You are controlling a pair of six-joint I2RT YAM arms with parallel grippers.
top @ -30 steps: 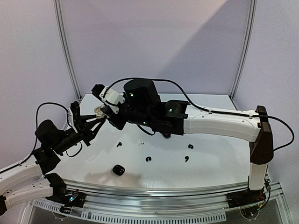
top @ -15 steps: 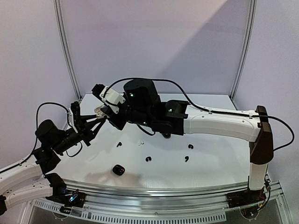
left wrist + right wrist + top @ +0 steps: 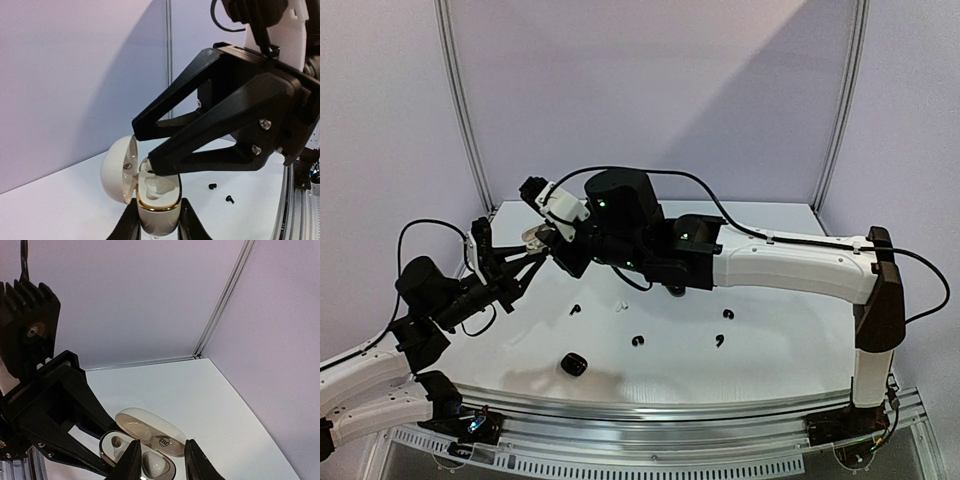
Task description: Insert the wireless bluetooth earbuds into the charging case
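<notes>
L gripper (image 3: 158,222) is pinching the white charging case (image 3: 159,207) by its lower body, fingers pressed on both sides. It's holding the case upright above the far-L part of the table (image 3: 770,345). The case is standing open, w/ the lid (image 3: 117,170) tipped out to one side and a gold rim showing around the mouth.

R gripper (image 3: 161,444) is hanging right over the open case, tips just above the rim. Its jaws are standing a bit apart and aren't clamping anything.

A white earbud (image 3: 152,466) is lying in one well of the case and looks seated. The other well (image 3: 116,442) is showing a small dark dot inside.

Down on the table, well apart from the held case, 4 black earbuds (image 3: 639,342) are lying scattered across the middle. A 2nd white earbud (image 3: 619,306) is lying just R of the leftmost black one. A dark oval case (image 3: 574,364) is sitting nearer the front edge. Can't tell if that one is open or closed.
</notes>
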